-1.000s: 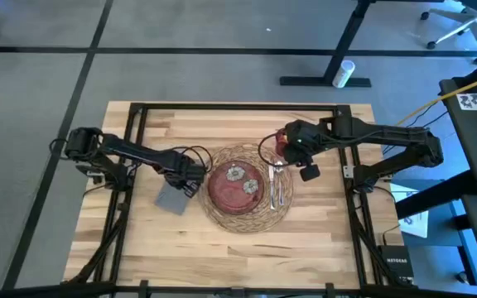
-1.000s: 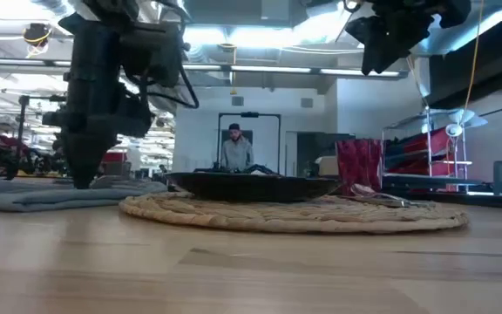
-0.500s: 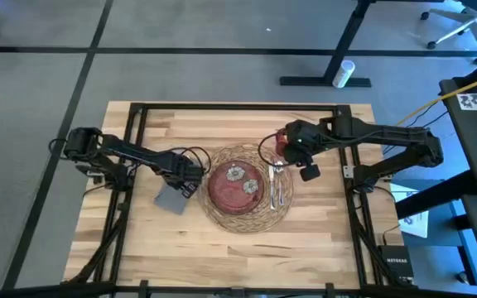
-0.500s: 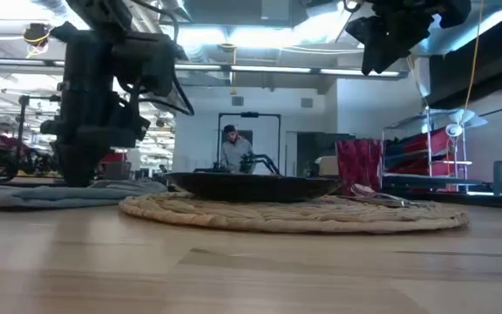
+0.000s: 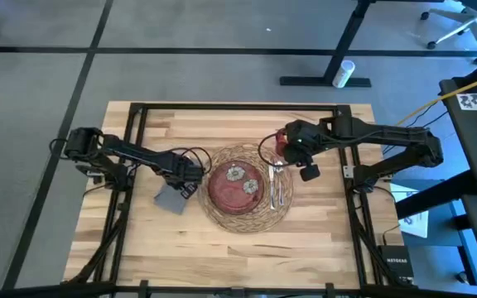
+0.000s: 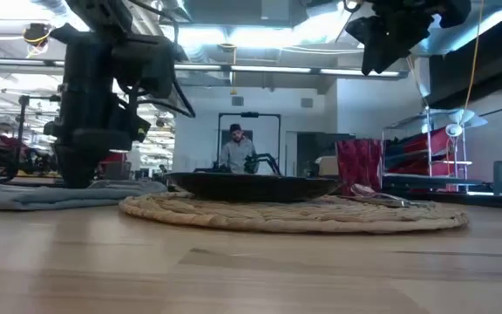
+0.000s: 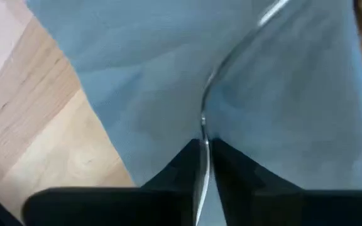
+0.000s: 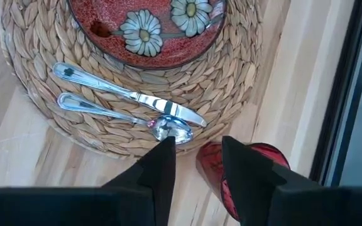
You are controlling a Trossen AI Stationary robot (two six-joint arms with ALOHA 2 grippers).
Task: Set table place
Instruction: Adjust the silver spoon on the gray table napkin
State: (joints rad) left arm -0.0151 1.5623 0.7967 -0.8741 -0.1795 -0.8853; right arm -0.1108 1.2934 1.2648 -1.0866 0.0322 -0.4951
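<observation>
Fork point(image 7: 213, 81) is my best reading of the thin silver piece pinched between the left gripper's point(image 7: 203, 157) closed fingers: only its handle shows, running out over the gray napkin point(image 7: 187, 69), so I cannot tell which piece of cutlery it is. In the high view the left gripper point(image 5: 190, 183) sits low over the napkin point(image 5: 172, 199), which lies flat on the table point(image 5: 139, 248) just off the left edge of the woven mat point(image 5: 247, 222).

The step in hand looks like laying this last piece on the napkin. To do it well, the gripper should lower until the handle lies flat on the cloth, line it up with the napkin's long side, then part the fingers and lift straight up so the cloth is not dragged or rucked.

Across the setting, the right gripper point(image 8: 197, 157) hovers with its fingers apart above the far right edge of the mat point(image 8: 231, 75), the small red cup point(image 8: 244, 166) on the table just beside that edge and below one finger. A knife point(image 8: 124, 91) and spoon point(image 8: 131, 119) lie side by side on the mat, right of the red flowered plate point(image 8: 149, 31) at its centre. The right arm should stay clear while the left finishes.
</observation>
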